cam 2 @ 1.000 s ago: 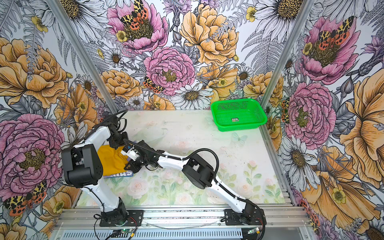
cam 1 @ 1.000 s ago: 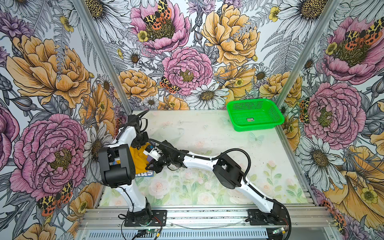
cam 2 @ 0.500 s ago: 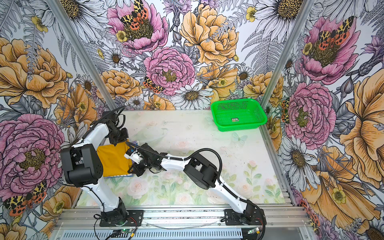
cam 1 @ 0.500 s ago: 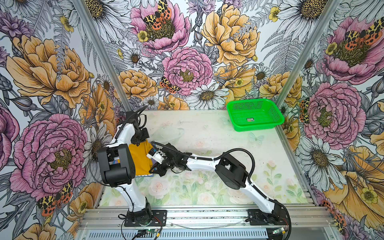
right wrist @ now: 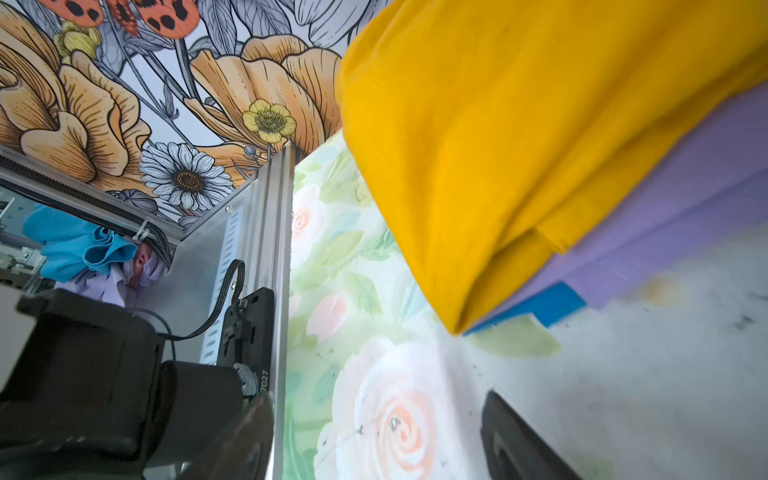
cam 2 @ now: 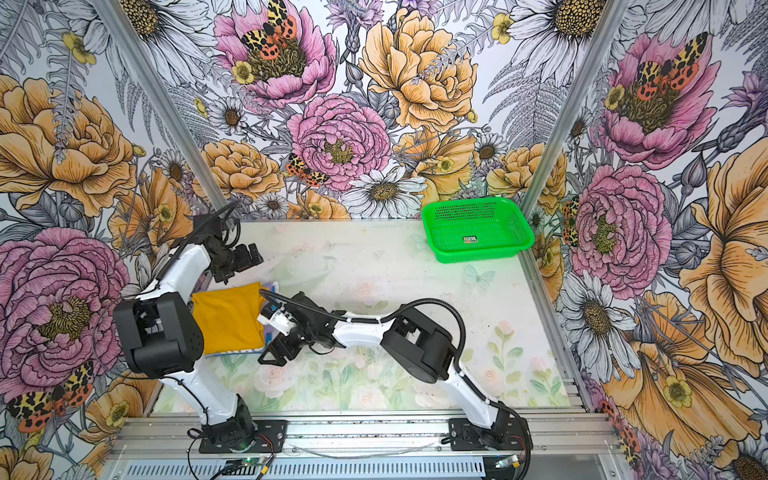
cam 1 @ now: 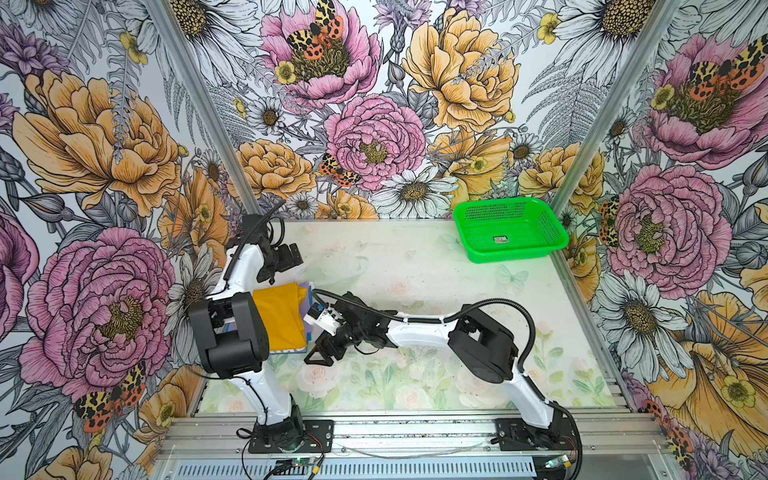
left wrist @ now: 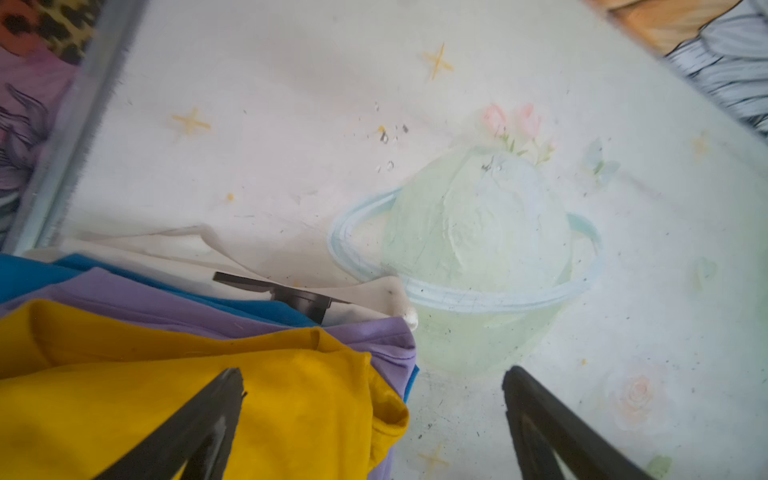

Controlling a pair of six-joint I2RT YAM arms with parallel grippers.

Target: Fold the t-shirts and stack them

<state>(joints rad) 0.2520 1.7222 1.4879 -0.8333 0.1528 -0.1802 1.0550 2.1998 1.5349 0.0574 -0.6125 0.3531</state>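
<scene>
A folded mustard-yellow t-shirt (cam 1: 278, 318) (cam 2: 226, 322) lies on top of a stack at the table's left side. Under it a lavender t-shirt (left wrist: 374, 338) (right wrist: 685, 187) shows along the stack's edges. My left gripper (cam 1: 286, 257) (left wrist: 372, 378) hangs open just above the stack's far corner, holding nothing. My right gripper (cam 1: 320, 353) (right wrist: 378, 403) is open too, low over the table beside the stack's near right corner, clear of the cloth. In both top views the left arm's elbow hides the stack's left part.
Blue cloth (left wrist: 270, 307) and white printed cloth (left wrist: 365, 299) lie under the lavender t-shirt. A green mesh basket (cam 1: 515, 257) (cam 2: 478, 254) stands at the back right corner. The left wall rail (left wrist: 62, 158) runs close along the stack's left side.
Both grippers were shut on the yellow t-shirt and have opened, letting it go. It now lies flat on the stack. The left gripper rose towards the back, the right one drew off to the front.
</scene>
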